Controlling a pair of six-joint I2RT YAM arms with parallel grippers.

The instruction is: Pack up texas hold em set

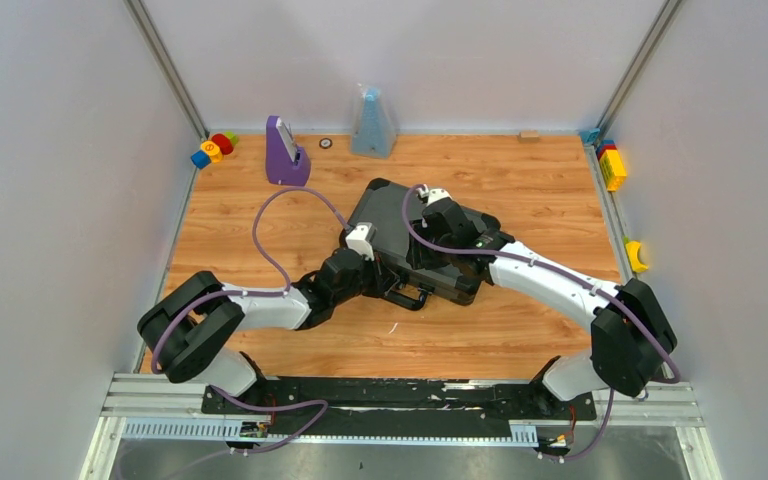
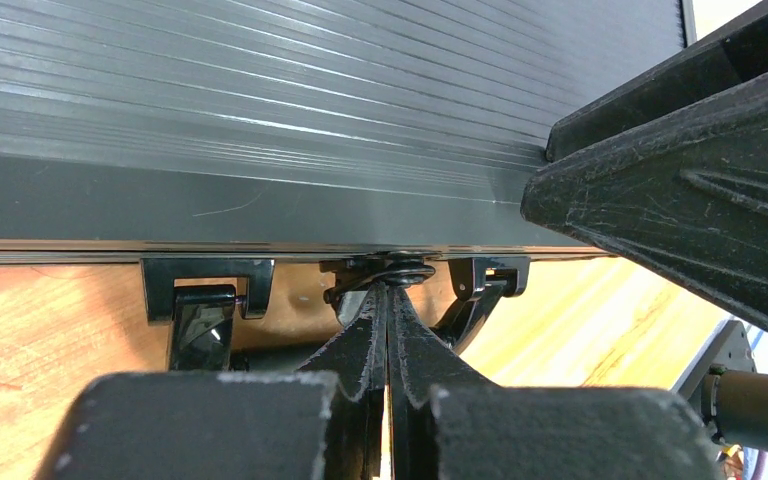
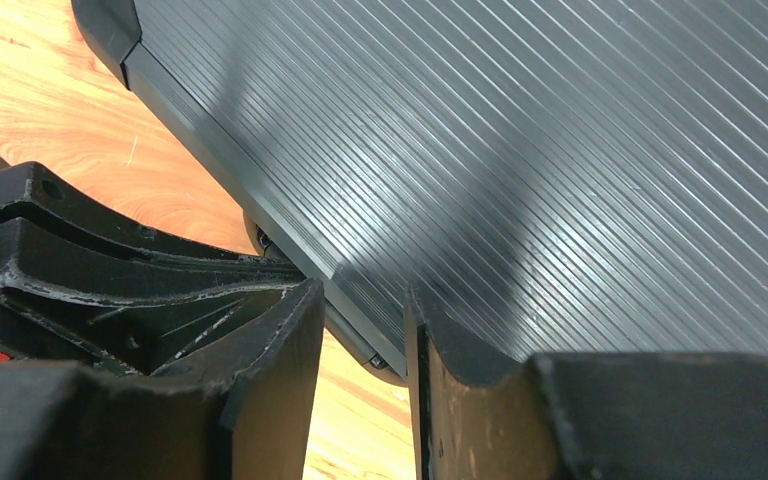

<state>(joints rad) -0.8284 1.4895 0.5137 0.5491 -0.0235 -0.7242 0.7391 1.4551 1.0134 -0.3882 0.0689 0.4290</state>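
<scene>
**Left gripper pinched shut at the handle edge, right gripper parted over the lid**

The left gripper (image 2: 390,292) has its fingers pressed flat together. Their tips touch a small black fitting on the front edge of the briefcase (image 1: 385,213), between the two handle brackets (image 2: 206,290). The right gripper (image 3: 362,294) has its fingers apart, hanging over the ribbed lid just beside that same edge. The pictures show nothing pinched between them.

The briefcase lies closed and flat near the middle of the wooden table (image 1: 540,185), turned at an angle, with its handle (image 1: 410,297) facing the arms. Both wrists crowd that front edge, and each wrist view catches the other gripper's scratched black fingers at its side.

Only the top view shows the surroundings, all well apart from the case:
- A purple stand (image 1: 285,153) near the back wall, with a pale panel too small to read.
- A grey-blue cone (image 1: 371,125) and a small round piece (image 1: 326,142) between the two.
- Coloured blocks in the back-left corner (image 1: 213,149) and along the right rim (image 1: 611,166).

Only the wrist views show the lid's fine ribbing and the handle hardware.
</scene>
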